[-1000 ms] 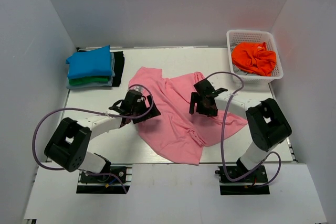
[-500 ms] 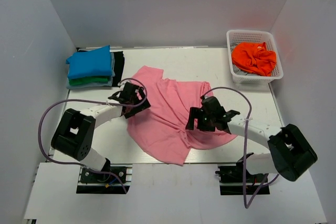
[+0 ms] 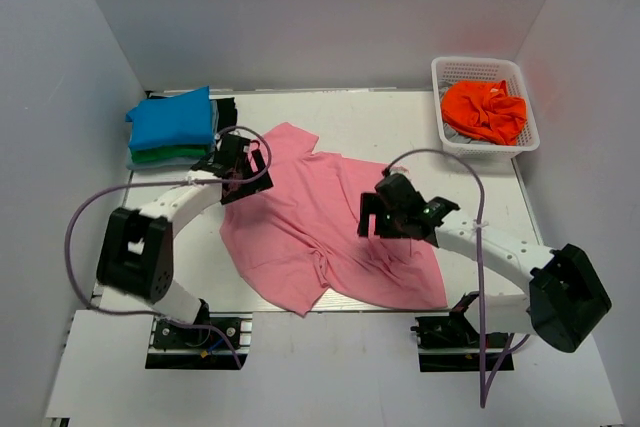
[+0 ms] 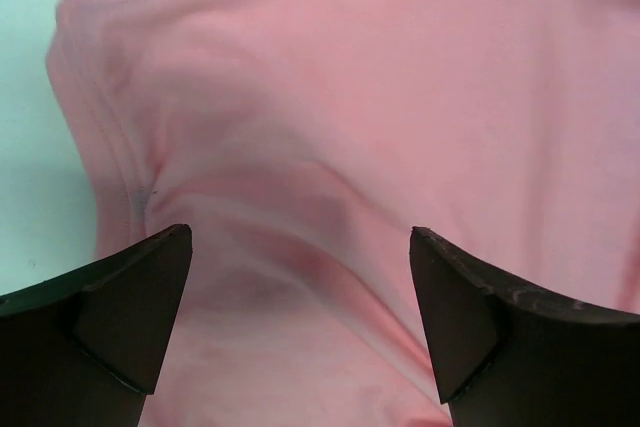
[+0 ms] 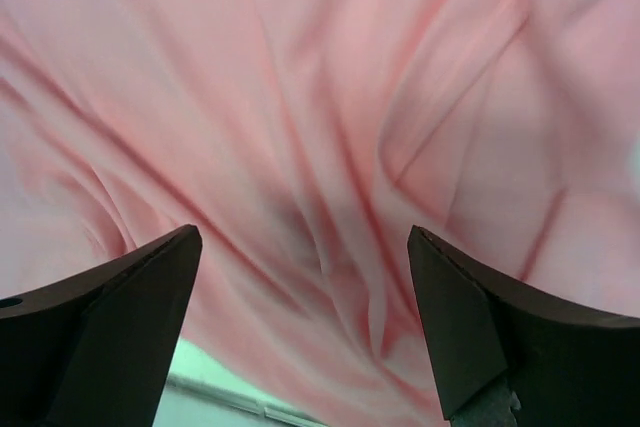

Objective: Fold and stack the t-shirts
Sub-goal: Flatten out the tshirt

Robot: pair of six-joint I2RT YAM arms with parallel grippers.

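A light pink t-shirt (image 3: 310,217) lies spread and wrinkled across the middle of the table. My left gripper (image 3: 232,159) is open above its upper left edge, near the sleeve; the left wrist view shows pink cloth (image 4: 330,117) between wide jaws. My right gripper (image 3: 385,217) is open over the shirt's right half; the right wrist view shows creased pink cloth (image 5: 320,147) below the jaws. Folded blue (image 3: 172,119) and green (image 3: 165,155) shirts are stacked at the back left. An orange shirt (image 3: 484,110) lies bunched in the basket.
A white lattice basket (image 3: 487,69) stands at the back right corner. A dark cloth (image 3: 227,127) lies under the folded stack. White walls close in the table on three sides.
The left gripper moved back and left toward the stack. The right gripper rose over the shirt. The pink shirt was dragged a little to the left and spread wider.
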